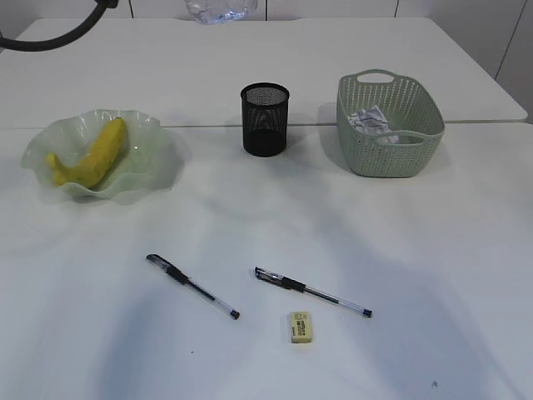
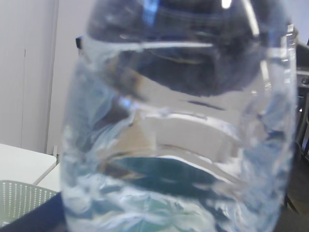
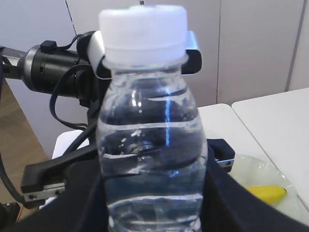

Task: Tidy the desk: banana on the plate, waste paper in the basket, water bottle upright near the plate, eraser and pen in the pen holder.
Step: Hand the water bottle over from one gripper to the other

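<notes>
you've got a clear glossy plastic water bottle (image 3: 152, 145), a black wire-mesh pen holder (image 1: 265, 118), a matt perforated plastic basket (image 1: 389, 125) and crumpled waste paper (image 1: 371, 122).

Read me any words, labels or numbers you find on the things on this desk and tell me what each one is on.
Nothing can be read.
Eraser: dark print on its yellow sleeve, too small to read.
Two pens: no legible marking.
Water bottle: clear, with a plain white cap and no label showing.
Pen holder, basket, plate: no text.
</notes>
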`<state>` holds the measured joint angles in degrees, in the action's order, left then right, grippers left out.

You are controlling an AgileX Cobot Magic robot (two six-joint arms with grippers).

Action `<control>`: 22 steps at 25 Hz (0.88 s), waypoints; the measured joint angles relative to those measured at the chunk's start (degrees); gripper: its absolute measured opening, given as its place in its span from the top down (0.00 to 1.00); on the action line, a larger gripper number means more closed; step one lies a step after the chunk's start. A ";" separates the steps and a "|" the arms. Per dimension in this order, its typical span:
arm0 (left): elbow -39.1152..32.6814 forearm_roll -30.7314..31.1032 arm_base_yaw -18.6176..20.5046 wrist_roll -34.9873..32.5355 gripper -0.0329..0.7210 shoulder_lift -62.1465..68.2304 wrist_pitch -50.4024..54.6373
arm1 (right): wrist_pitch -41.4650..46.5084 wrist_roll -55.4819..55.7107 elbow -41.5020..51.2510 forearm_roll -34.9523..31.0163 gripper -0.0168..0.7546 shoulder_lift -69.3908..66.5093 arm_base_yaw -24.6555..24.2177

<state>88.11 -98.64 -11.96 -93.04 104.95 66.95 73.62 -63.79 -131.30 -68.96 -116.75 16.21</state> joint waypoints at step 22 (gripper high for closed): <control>0.00 0.32 0.00 1.16 0.46 0.00 0.30 | 0.24 4.32 0.00 0.36 0.34 0.00 0.00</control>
<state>88.11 -98.31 -11.96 -91.89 104.95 67.24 73.86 -59.47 -131.30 -68.60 -116.75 16.21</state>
